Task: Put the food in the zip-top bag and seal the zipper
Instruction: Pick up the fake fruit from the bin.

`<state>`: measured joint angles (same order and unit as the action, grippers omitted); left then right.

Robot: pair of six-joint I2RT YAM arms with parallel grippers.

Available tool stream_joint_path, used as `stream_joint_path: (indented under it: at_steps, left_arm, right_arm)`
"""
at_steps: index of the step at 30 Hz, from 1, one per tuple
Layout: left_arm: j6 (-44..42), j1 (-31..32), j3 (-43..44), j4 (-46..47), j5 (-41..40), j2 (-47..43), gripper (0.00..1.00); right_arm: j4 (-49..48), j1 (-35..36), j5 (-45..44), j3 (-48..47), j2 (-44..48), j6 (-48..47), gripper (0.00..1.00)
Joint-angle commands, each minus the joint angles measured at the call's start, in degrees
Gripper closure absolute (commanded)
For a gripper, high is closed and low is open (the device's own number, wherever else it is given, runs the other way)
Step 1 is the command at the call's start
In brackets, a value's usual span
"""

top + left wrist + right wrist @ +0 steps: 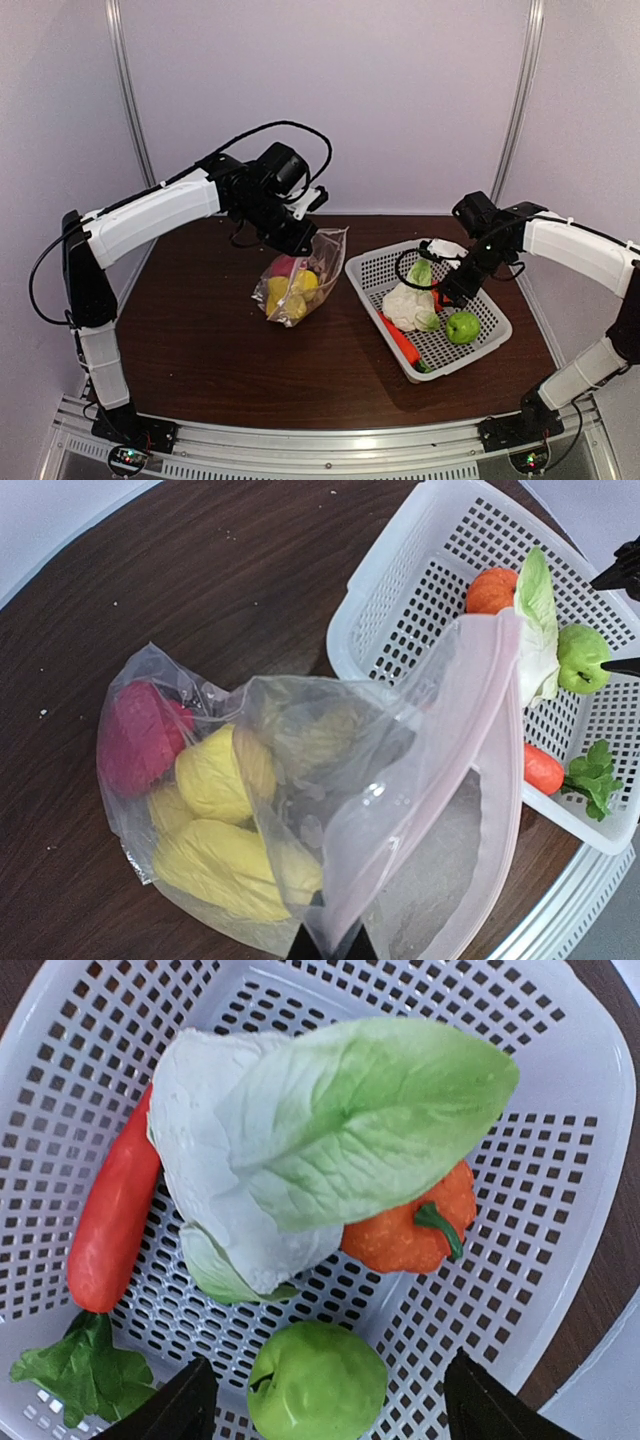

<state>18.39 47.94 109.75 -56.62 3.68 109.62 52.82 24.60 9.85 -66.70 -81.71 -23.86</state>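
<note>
The clear zip-top bag (297,280) stands on the table holding yellow lemons (210,775) and a red pepper (135,735). My left gripper (330,945) is shut on the bag's mouth edge and holds it up and open. The zipper strip (470,720) runs along the mouth; I see no slider. My right gripper (330,1405) is open over the white basket (372,268), one jaw on each side of the green apple (318,1380). A white-and-green cabbage (230,1160), an orange pumpkin (410,1225) and a carrot (115,1215) lie beside it.
The basket sits right of the bag, its near rim (400,590) close to the bag's mouth. The carrot's green leafy top (80,1375) lies in the basket corner. White walls stand behind and at both sides of the dark wooden table (200,340).
</note>
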Motion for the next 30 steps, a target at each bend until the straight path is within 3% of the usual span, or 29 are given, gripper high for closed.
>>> stream_joint_path:
  at_steps: [1, 9, 19, 26, 30]
  left_arm:
    - [-0.7, -0.2, -0.2, 2.4, 0.1, -2.1, 1.00]
    - [-0.9, -0.2, 0.3, 2.4, 0.7, -1.0, 1.00]
    - [-1.4, -0.2, 0.5, 2.6, 0.6, -0.9, 1.00]
    - [-1.4, -0.2, 0.9, 2.6, 0.9, -0.6, 1.00]
    - [-1.4, -0.3, 2.0, 2.6, 1.6, -0.3, 1.00]
  right_arm:
    - [8.6, -0.5, -8.8, 0.8, 2.0, -3.4, 0.19]
    - [8.5, -1.0, -9.6, 5.3, -0.5, -4.2, 0.17]
    - [7.4, -1.2, -9.2, 7.8, -5.2, -4.1, 0.21]
    - [8.5, -1.1, -7.8, 5.3, -4.7, -4.3, 0.46]
    - [12.6, -1.2, -5.9, -2.0, -1.1, -4.4, 0.54]
